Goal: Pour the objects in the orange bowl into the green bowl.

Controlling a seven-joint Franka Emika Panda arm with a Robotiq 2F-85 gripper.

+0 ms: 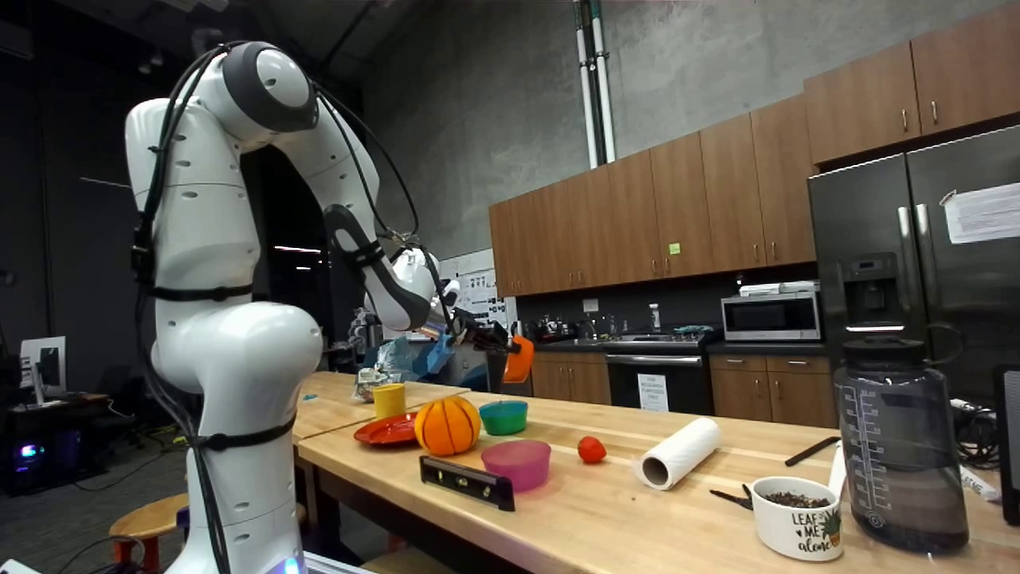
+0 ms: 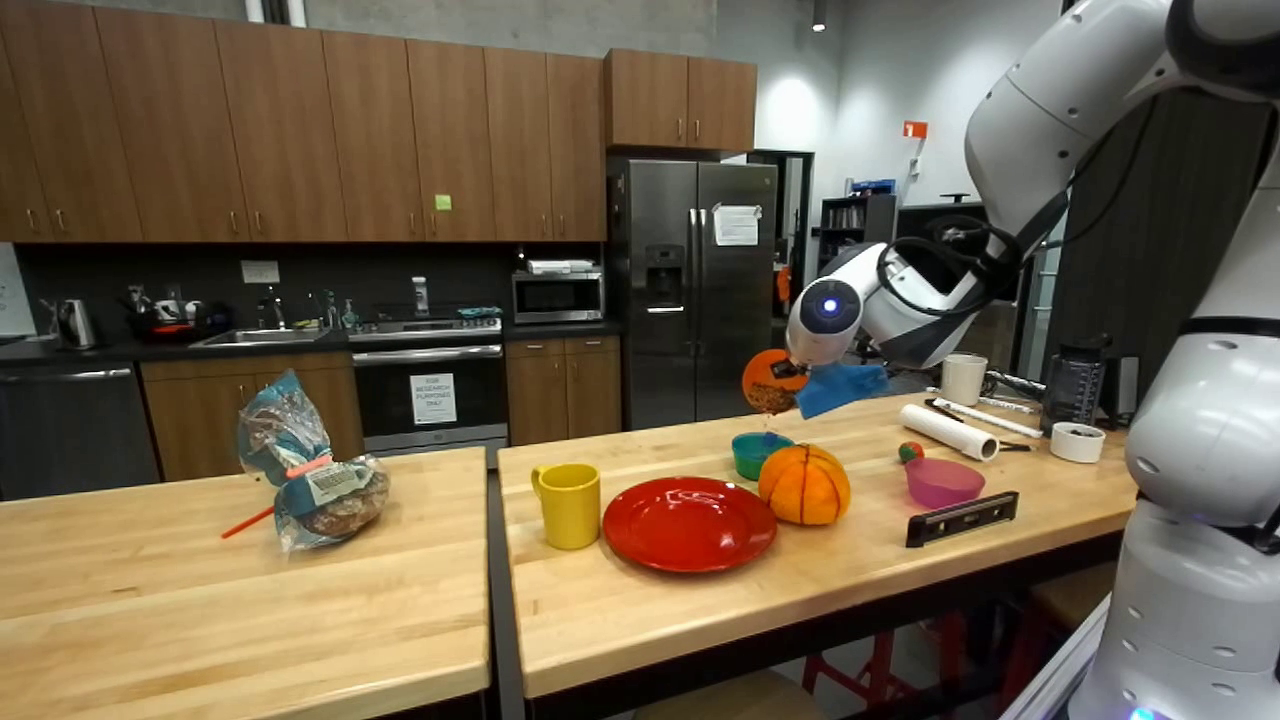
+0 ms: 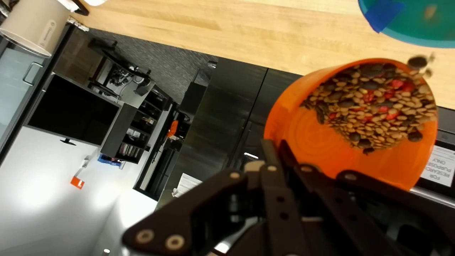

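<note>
Above green bowl [image 2: 755, 460], gripping sharply tilted orange bowl [image 3: 323, 140] with tightly closed claw [image 3: 276, 145]; spilling small mixed bits [image 3: 384, 106].

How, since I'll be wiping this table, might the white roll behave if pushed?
The white roll would probably roll sideways, being round and lying on its side. It is likely light for its size, as one end is visibly hollow. It may dent if squeezed, since its surface looks like soft paper.
</note>
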